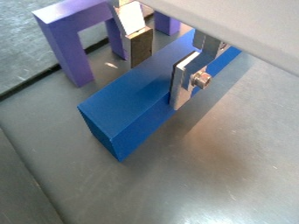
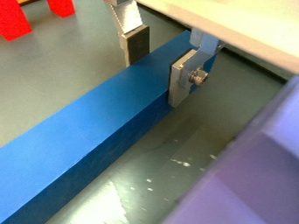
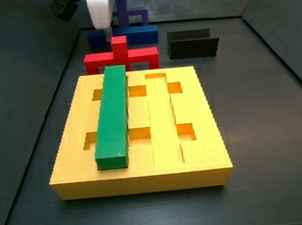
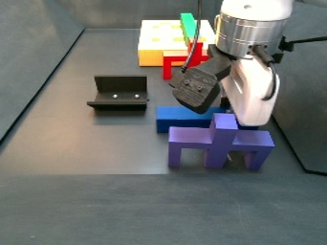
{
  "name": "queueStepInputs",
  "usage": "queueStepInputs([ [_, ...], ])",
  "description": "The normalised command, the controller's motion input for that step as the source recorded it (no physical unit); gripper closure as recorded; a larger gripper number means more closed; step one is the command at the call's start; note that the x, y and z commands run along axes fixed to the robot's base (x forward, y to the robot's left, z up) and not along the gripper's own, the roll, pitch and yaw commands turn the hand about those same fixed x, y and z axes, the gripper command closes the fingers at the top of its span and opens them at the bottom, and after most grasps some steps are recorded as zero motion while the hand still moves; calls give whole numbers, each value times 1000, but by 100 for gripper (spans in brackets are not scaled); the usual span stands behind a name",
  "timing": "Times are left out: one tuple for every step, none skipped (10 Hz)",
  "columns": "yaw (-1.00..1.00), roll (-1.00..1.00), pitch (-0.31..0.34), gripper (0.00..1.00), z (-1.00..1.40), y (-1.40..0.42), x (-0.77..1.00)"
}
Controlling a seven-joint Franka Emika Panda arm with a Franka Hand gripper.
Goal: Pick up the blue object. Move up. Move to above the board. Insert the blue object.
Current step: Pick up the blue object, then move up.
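Dark grey floor carries everything we see. Our hand is down over the blue bar, which lies flat on the floor just beside the purple piece. In both wrist views one silver finger sits against the bar's side face and the other finger stands past its far edge, so the jaws straddle its short width, across the long axis. We cannot tell whether they already pinch it. The board, holding the green bar, lies well apart, beyond the red piece.
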Motion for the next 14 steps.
queueStepInputs([
  [0,0,0,100,0,0,0],
  [0,0,0,100,0,0,0],
  [0,0,0,100,0,0,0],
  [0,0,0,100,0,0,0],
  [0,0,0,100,0,0,0],
  [0,0,0,100,0,0,0],
  [0,0,0,100,0,0,0],
  [0,0,0,100,0,0,0],
  [0,0,0,100,0,0,0],
  [0,0,0,100,0,0,0],
  [0,0,0,100,0,0,0],
  [0,0,0,100,0,0,0],
  [0,0,0,100,833,0,0],
  [47,12,18,100,759,50,-84],
])
